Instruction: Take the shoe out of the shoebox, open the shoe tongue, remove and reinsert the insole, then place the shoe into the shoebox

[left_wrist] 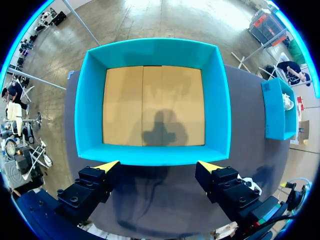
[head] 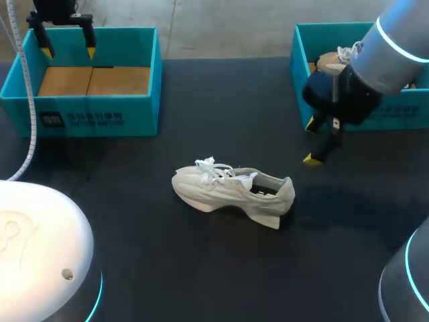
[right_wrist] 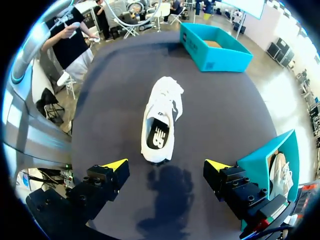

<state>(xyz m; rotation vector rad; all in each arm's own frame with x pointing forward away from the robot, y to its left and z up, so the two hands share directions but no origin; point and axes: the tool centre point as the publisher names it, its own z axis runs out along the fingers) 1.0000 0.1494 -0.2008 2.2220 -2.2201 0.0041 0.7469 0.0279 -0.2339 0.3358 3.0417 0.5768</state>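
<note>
Shoe (head: 231,191) lay on table (head: 201,268), long axis 9-to-3, heel toward right gripper (head: 312,142), which hung spread and empty at shoe's 2 o'clock, nearer. Left gripper (head: 68,51), also spread and empty, sat over far shoebox (head: 100,117).

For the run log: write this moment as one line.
shoe: on table, out of box | left tool: open, above empty left shoebox | right tool: open, shoe ahead
</note>
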